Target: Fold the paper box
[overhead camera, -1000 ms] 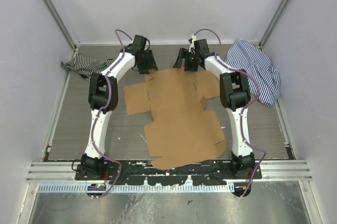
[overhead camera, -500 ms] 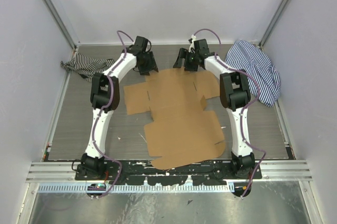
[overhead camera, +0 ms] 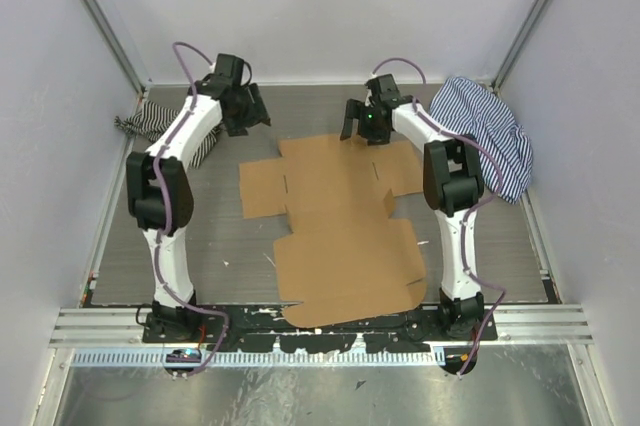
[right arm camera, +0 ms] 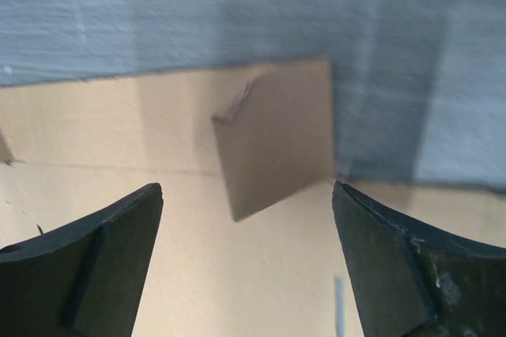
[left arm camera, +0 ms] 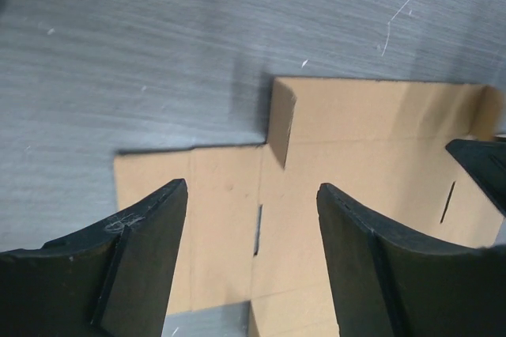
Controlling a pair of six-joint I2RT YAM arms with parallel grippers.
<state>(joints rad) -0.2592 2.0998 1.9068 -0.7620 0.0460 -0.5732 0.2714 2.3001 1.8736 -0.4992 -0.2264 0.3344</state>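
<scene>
- Grey wood-grain table (overhead camera: 200, 236) fills a white-walled bay. A metal rail (overhead camera: 100, 324) runs along its near edge, where both arms are bolted.
- Left cloth (overhead camera: 150, 126): dark and white stripes, bunched in the far left corner of the table, partly behind the left arm.
- Left arm (overhead camera: 168, 256): white links with black joints, reaching from its base toward the far left. Its forearm passes over the cloth.
- Left tool (overhead camera: 250, 111): jaws wide, nothing between them. It hangs over bare table near the far left corner of the box, apart from it.
- Box (overhead camera: 340, 226): an unfolded brown cardboard sheet lying flat in the middle of the table, between the two arms. Its near edge reaches the rail, and side panels jut out left and right in its far half.
- Tab (left arm camera: 281, 119): left wrist view; a small piece at the sheet's corner, tilted up off the table. A short slit (left arm camera: 258, 230) is cut in the panel below it.
- Flap (right arm camera: 277, 135): right wrist view; a small square piece at the far edge, raised and tilted, with its shadow falling on the table beside it.
- Right tool (overhead camera: 367, 129): jaws wide and empty, poised over the far edge of the box. Whether it touches the sheet cannot be told.
- Right arm (overhead camera: 455, 236): same build as the left, standing along the right side of the box.
- Right cloth (overhead camera: 490, 131): blue and white stripes, heaped at the far right of the table, just beside the right arm.
</scene>
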